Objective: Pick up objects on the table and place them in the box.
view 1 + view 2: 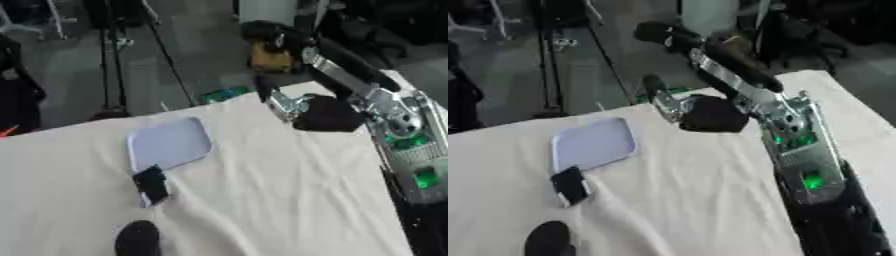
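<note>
On the cloth-covered worktop [262, 190], a round black object [137, 239] lies nearest. Beyond it a small black rectangular object [150, 184] overlaps the near corner of a pale lavender flat box [171, 144]. Well right of the box, the right hand [706, 114] is held high in the air; whether its fingers are curled I cannot tell.
</note>
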{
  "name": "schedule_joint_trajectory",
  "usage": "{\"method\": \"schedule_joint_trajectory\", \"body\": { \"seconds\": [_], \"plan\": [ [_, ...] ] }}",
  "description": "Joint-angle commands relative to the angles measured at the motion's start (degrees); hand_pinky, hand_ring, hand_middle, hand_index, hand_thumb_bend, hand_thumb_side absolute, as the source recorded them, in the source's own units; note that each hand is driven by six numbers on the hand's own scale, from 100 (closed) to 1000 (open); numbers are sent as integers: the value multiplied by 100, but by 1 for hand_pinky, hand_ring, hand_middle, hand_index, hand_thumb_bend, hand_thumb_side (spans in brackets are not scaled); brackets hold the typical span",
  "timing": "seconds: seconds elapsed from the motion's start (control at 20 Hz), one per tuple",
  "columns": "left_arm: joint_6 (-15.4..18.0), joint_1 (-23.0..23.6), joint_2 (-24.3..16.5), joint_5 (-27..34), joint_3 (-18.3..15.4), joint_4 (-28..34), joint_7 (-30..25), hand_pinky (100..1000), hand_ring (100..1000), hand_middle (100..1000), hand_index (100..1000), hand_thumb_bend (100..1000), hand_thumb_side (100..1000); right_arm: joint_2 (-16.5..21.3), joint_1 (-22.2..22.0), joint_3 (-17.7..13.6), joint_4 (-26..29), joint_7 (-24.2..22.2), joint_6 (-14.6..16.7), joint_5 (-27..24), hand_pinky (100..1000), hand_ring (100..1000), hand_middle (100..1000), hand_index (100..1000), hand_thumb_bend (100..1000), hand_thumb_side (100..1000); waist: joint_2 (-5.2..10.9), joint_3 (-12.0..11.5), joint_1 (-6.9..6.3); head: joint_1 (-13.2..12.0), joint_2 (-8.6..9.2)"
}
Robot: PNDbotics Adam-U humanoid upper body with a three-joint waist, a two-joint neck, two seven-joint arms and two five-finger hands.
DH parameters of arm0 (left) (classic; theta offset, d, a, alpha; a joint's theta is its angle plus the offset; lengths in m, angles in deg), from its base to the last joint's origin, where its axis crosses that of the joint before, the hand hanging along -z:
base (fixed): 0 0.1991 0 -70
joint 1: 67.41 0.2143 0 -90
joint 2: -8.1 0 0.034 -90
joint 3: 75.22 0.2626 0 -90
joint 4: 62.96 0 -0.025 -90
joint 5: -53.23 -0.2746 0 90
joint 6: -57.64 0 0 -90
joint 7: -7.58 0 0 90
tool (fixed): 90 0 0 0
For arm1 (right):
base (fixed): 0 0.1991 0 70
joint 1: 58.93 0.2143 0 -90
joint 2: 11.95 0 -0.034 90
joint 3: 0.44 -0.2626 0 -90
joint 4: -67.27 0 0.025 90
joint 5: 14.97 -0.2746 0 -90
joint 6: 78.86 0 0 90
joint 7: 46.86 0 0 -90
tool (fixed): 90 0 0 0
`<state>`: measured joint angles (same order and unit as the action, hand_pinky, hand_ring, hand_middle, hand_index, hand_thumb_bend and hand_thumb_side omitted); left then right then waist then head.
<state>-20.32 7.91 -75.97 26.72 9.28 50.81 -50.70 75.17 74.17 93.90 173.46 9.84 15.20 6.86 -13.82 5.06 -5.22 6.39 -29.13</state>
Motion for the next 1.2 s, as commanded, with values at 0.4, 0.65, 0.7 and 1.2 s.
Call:
{"method": "schedule_joint_trajectory", "body": {
  "seconds": [0.4,0.65,0.7,1.2],
  "plan": [
    [13,-73,-143,37,-17,82,-20,993,1000,1000,921,100,1000,-151,196,139,-126,-776,384,-614,903,961,928,986,100,815,75,-62,49,-192,-36],
    [16,-73,-136,44,-19,82,-14,994,1000,1000,921,100,1000,-222,235,192,-240,-773,585,-534,873,924,911,979,100,799,68,-85,63,-243,-49],
    [18,-72,-133,46,-19,82,-15,995,1000,1000,920,100,1000,-235,239,200,-271,-775,619,-520,878,939,938,980,100,793,65,-89,64,-250,-51],
    [11,-72,-117,62,-17,82,-22,996,1000,1000,918,100,1000,-251,284,467,-644,-1149,1730,371,955,998,968,1000,100,813,27,-118,95,-293,-64]
  ]
}}
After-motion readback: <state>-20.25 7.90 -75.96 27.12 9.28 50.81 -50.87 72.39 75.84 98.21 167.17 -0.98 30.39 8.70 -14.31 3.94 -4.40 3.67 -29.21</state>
